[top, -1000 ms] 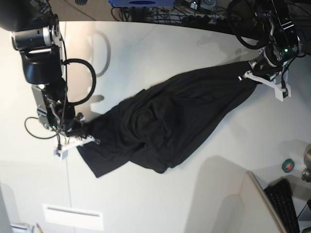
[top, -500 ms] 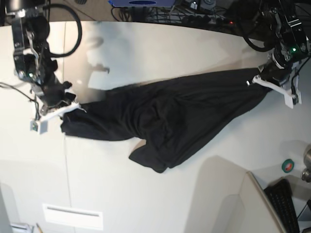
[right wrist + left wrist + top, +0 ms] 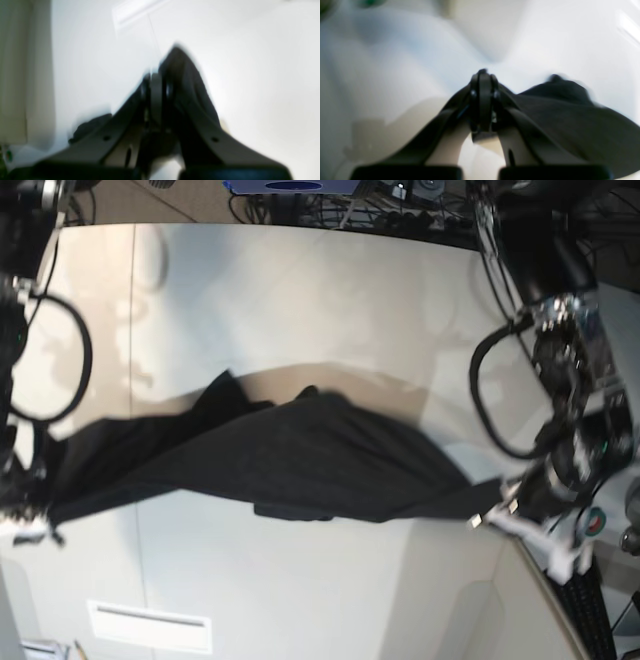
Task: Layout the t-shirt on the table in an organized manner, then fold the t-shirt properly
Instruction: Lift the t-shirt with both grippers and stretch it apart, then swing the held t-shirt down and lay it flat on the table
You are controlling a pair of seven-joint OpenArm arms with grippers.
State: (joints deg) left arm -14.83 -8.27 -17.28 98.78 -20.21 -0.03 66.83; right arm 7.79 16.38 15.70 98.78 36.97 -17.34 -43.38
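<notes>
The black t-shirt point(image 3: 290, 460) hangs stretched in a wide band between my two grippers, held above the off-white table point(image 3: 300, 290), with its shadow behind it. No print shows. My right gripper point(image 3: 35, 525) is at the left edge of the base view, shut on one end of the cloth. In the right wrist view its jaws point(image 3: 156, 100) are together with black cloth point(image 3: 192, 85) beside them. My left gripper point(image 3: 497, 513) is at the right front, shut on the other end. In the left wrist view it point(image 3: 482, 100) is closed with cloth point(image 3: 570, 120) trailing to the right.
A small white rectangular plate point(image 3: 150, 625) lies at the front left. A green tape roll point(image 3: 592, 521) and a black keyboard point(image 3: 590, 600) sit at the front right beside a raised beige panel point(image 3: 470, 600). Cables point(image 3: 400, 205) run along the curved far edge.
Both grippers have swung toward the front of the table, still holding the shirt. The shirt has gone from a slanted heap on the table to a taut, raised band.
</notes>
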